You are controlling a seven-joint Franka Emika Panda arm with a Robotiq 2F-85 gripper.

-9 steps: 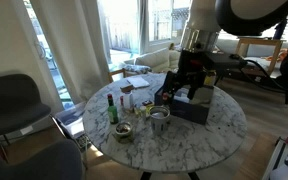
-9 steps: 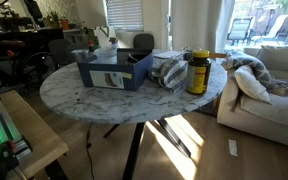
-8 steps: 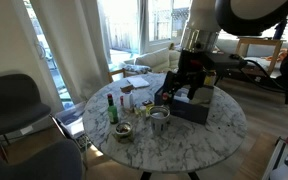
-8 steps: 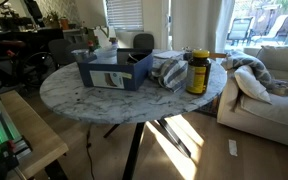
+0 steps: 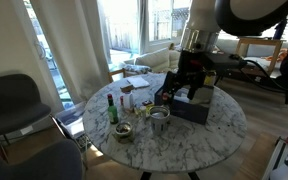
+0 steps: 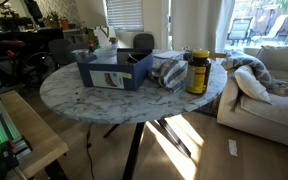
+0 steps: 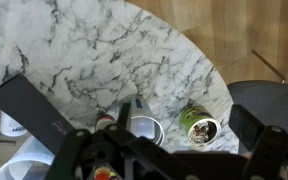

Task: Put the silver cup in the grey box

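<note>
One round white-marble table in sunlit living room: tall windows, curtains, sofa, grey chair. One silver cup upright on marble, just beside grey box, outside it. One green bottle, one short open can, one yellow-lidded jar. Gripper over box, jaws spread wide, holding nothing.

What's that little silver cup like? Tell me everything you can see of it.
The silver cup is a small, shiny, metal-looking cylinder with a wide round rim, standing upright, mouth up, on the marble table. It sits close beside the grey box, not in it. Nothing grips it; whether it touches the box cannot be told.
</note>
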